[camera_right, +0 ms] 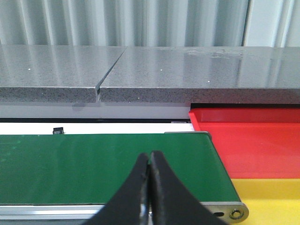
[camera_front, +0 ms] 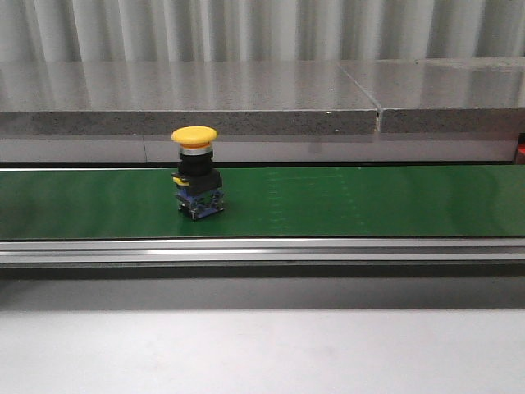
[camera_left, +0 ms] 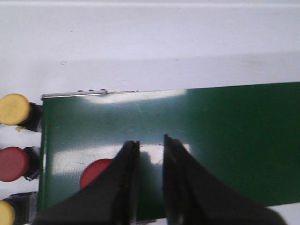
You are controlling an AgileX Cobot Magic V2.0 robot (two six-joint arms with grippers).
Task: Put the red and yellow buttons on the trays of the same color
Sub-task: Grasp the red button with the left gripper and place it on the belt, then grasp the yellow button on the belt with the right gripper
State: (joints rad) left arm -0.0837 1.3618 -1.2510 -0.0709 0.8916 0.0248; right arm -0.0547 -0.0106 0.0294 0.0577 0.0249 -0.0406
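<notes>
**Both hands empty, sorting barely begun**

Left hand [camera_left: 149, 145] hovers slightly parted over the green surface [camera_left: 225, 140]; right hand [camera_right: 150, 161] is clenched, holding nothing. Red tray [camera_right: 253, 140] and yellow tray [camera_right: 272, 197] look bare past the surface's end. Yellow button [camera_front: 195, 171] stands mid-surface; red button [camera_left: 93, 172] waits at its edge.

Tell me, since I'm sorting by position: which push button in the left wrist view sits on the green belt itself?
The red-capped push button beside the left gripper. The other red button and the two yellow buttons stand off the green belt.

A factory-style bench: green conveyor belt [camera_front: 344, 201], corrugated metal wall [camera_front: 262, 29].
</notes>
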